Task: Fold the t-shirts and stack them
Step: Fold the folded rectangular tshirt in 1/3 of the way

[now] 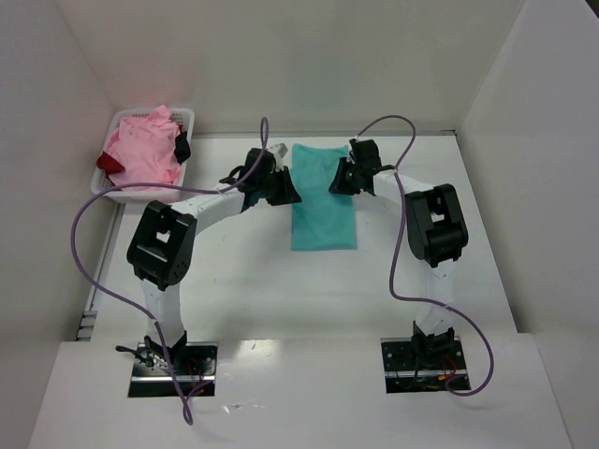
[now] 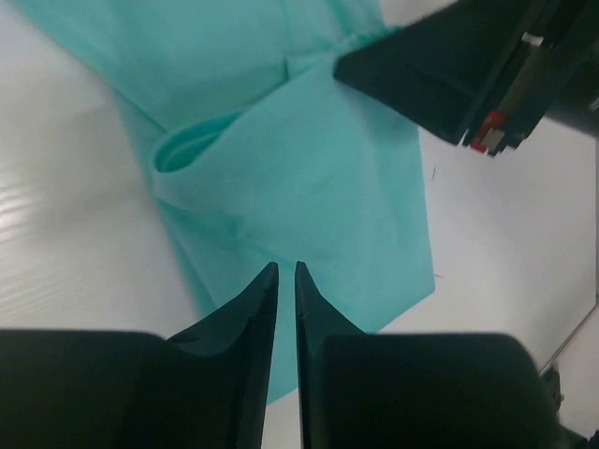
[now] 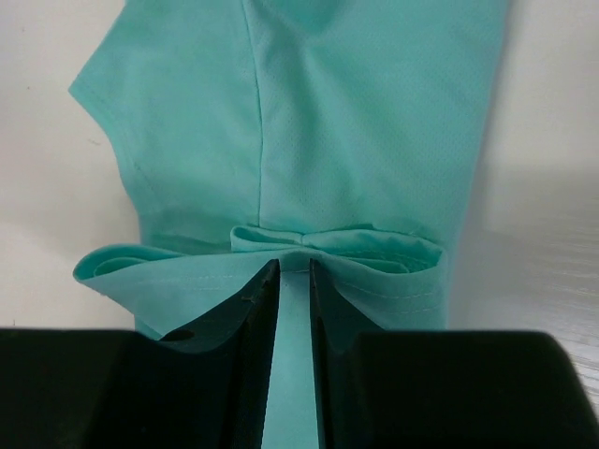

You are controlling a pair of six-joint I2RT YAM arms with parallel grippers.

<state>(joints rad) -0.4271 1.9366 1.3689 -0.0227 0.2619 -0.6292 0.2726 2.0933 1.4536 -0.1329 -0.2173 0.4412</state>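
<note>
Teal t-shirt (image 1: 323,210), long axis away from arms; right gripper (image 3: 295,264) pinches its right edge; left gripper (image 2: 286,268) narrow at left edge, hold unclear.

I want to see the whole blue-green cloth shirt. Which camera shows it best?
The top camera: the teal cloth t-shirt shows almost whole, a folded strip. The left wrist camera catches only one end, the right wrist camera a bunched edge close up.

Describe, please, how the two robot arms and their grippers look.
The left arm and right arm are white tubes with bulky black joint housings, each trailing a looping purple cable. The left gripper and right gripper have black wedge-shaped fingers tapering to points.
</note>
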